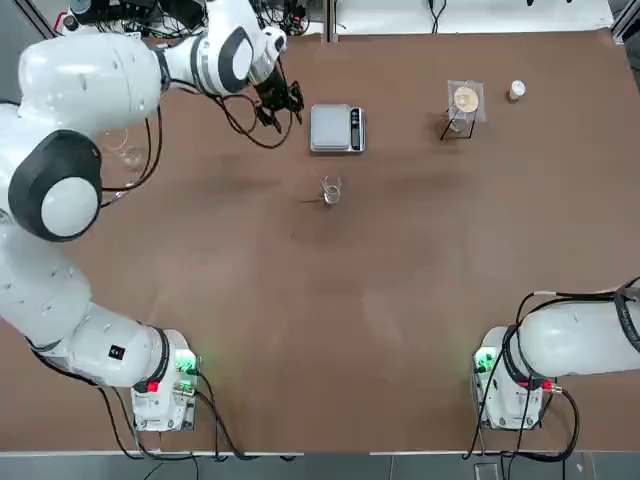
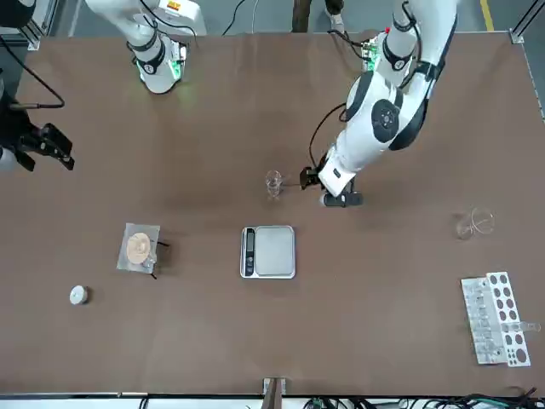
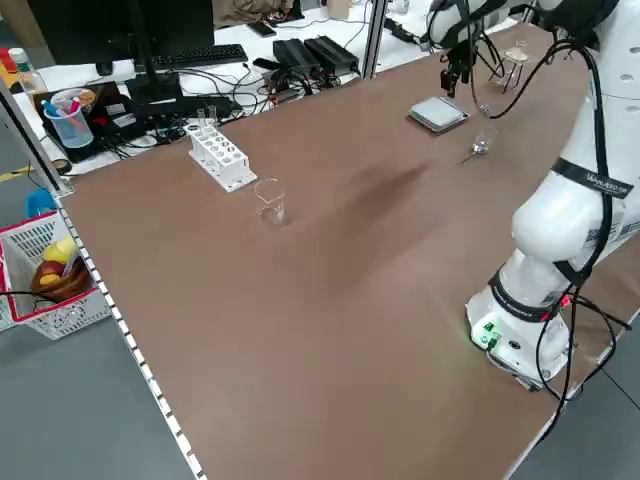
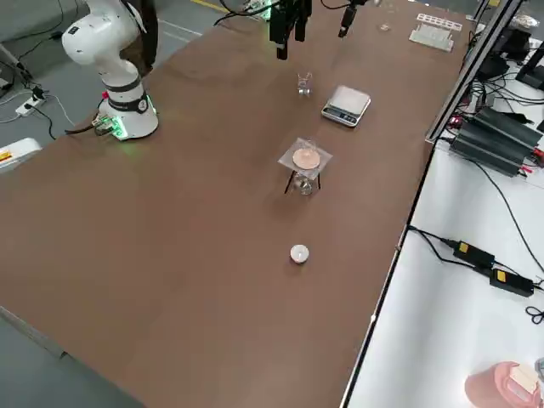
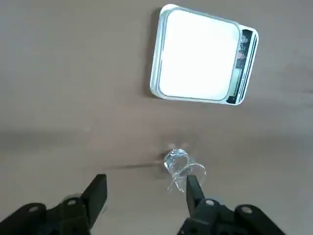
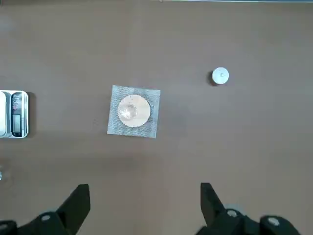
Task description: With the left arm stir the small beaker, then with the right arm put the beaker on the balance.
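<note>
- My table (image 1: 400, 300) holds everything; from the left gripper (image 1: 279, 103) the work area lies just off to one side and slightly back toward the bases.
- Left arm (image 1: 90, 110) is stretched far out over the table, its gripper hanging above the surface just beside the balance (image 1: 337, 128), with fingers (image 5: 98, 192) spread apart and nothing between them.
- Right arm (image 1: 580, 335) sits folded back near its base; its gripper (image 6: 144, 200) looks down from high up with its fingers apart and empty, well away from the task things.
- The balance pan is bare, so the placing step has not begun.
- The beaker (image 1: 330, 190) stands upright on the table, near the left gripper but clear of it, between that gripper and my bases; in the left wrist view a thin rod-like thing seems to lie beside it, too faint to be sure of.
- I judge we are at the stirring step, though I cannot tell if it is starting or finishing.
- If stirring remains, I need a stirrer in the left fingers and a descent centred over the narrow mouth; tipping the glass is the risk.
</note>
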Tool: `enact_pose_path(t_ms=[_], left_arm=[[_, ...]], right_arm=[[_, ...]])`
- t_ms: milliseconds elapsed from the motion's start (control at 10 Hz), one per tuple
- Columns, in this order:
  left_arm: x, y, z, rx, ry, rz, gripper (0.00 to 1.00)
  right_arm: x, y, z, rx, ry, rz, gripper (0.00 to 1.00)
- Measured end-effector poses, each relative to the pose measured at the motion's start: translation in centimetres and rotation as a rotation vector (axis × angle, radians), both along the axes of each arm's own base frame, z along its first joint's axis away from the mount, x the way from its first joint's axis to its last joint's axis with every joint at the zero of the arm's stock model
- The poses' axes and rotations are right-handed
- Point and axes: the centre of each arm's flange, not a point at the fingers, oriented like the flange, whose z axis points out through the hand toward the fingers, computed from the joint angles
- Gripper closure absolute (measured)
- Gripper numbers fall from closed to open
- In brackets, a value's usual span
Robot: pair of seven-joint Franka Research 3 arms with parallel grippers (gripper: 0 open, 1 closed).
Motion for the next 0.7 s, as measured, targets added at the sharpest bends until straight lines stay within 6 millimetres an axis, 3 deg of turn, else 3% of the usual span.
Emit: enact_pose_path(t_ms=[100,400,500,700], left_arm=[[-0.5,-0.8,-1.2,-0.001,0.007,-0.010,0.34],[-2.4,-4.0,-4.7,-0.010,0.023,-0.052,0.37],[-3.1,-5.0,-5.8,-0.011,0.027,-0.066,0.46],[-3.5,-5.5,-6.6,-0.009,0.035,-0.073,0.46]], right_arm=[[0.0,0.0,0.0,0.000,0.001,0.000,0.00],[-0.1,0.0,-0.1,0.000,0.007,0.000,0.00],[-0.1,0.0,-0.1,0.000,0.008,0.000,0.00],[-0.1,0.0,-0.1,0.000,0.009,0.000,0.00]])
